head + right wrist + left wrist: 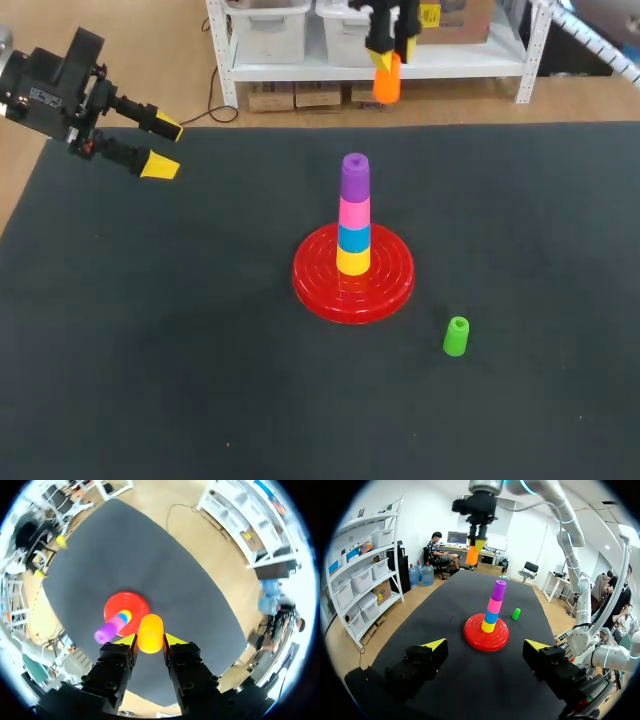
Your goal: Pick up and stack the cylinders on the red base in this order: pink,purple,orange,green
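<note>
- Evidently the right tool (151,641) is clamping the orange cylinder (150,629) high over the purple cylinder (355,178), probably ready for lowering;
- the left tool (163,147) is hanging wide open, out of the way;
- the green cylinder (456,336) is standing near the red base (395,285), due last.

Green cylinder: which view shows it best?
Head view: the green cylinder stands upright, unobstructed, apart from the red base. The left wrist view shows it small beyond the base; the right wrist view does not show it.
</note>
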`<state>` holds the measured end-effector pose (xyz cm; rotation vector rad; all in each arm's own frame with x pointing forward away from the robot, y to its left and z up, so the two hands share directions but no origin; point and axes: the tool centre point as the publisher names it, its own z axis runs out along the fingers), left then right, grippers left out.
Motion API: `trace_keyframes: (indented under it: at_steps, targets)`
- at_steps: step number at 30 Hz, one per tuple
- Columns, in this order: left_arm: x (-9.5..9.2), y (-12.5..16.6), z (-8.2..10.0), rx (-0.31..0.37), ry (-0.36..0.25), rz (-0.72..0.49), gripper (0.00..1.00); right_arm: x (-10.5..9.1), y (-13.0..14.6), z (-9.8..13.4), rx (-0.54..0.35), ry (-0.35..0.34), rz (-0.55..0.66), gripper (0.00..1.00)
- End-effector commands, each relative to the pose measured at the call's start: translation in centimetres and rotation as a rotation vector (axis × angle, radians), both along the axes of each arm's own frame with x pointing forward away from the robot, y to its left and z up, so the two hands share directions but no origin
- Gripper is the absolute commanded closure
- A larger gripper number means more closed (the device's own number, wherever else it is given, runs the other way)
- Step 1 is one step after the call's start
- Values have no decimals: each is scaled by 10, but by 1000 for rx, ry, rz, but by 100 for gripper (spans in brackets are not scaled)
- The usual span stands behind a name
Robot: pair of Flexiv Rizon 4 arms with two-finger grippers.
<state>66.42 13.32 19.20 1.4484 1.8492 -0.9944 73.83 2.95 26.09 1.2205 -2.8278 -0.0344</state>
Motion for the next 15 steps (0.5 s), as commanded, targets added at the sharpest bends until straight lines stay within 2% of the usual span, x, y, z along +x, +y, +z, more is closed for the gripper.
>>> trace_keyframes:
  at_steps: [1, 15]
  targets:
    - [-1, 1, -1, -4, -4, 0, 0, -27, 9, 0, 13, -55, 45, 100]
    - [-1, 1, -1, -4, -4, 0, 0, -58, 36, -12, -20, -19, 175, 100]
